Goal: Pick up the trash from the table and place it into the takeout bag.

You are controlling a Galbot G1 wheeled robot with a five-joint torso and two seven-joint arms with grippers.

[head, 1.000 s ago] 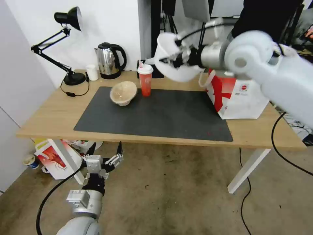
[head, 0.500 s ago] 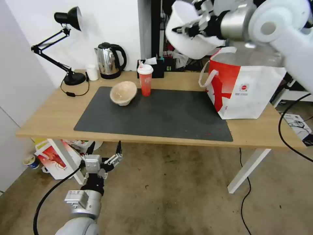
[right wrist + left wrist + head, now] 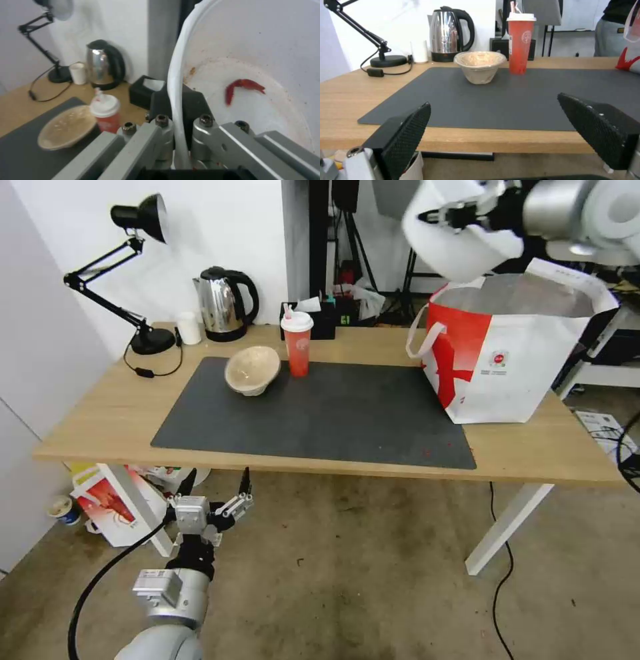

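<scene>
- gripping the rim of the large white bowl (image 3: pixel 460 243), the right pincer (image 3: pixel 460 215) sits high at the far right, above the far left corner of the takeout bag (image 3: pixel 513 360); its two fingers are clamped thin on either side of the bowl's wall.
- in the right wrist view the white bowl (image 3: pixel 253 82) is tilted on edge, with a red piece of crayfish shell on its inner floor and orange specks near the rim, and the dark finger pad (image 3: pixel 160 100) presses the outer wall.
- the takeout bag stands open on the right end of the table (image 3: pixel 100 427), partly on the right edge of the dark grey mat (image 3: pixel 320 413); its silvery lining shows at the mouth and a white loop handle hangs on its left side.
- the tan pulp bowl (image 3: pixel 252 370) stands upright on the far left part of the mat, its mouth facing up; just to its right the red cup (image 3: pixel 297 343) with a white lid stands upright at the far edge of the mat, apart from the bowl.
- the left pincer (image 3: pixel 215 493) hangs low in front of the near edge of the table, over the floor, its fingers (image 3: pixel 403 135) spread wide with nothing between them.
- against the far wall stand a steel kettle (image 3: pixel 223 303), a small white cup (image 3: pixel 189 328) to its left, and a black desk lamp (image 3: pixel 133 267) at the far left corner.
- a smaller white bag with a red picture (image 3: pixel 113 503) sits on the floor under the left end of the table.
</scene>
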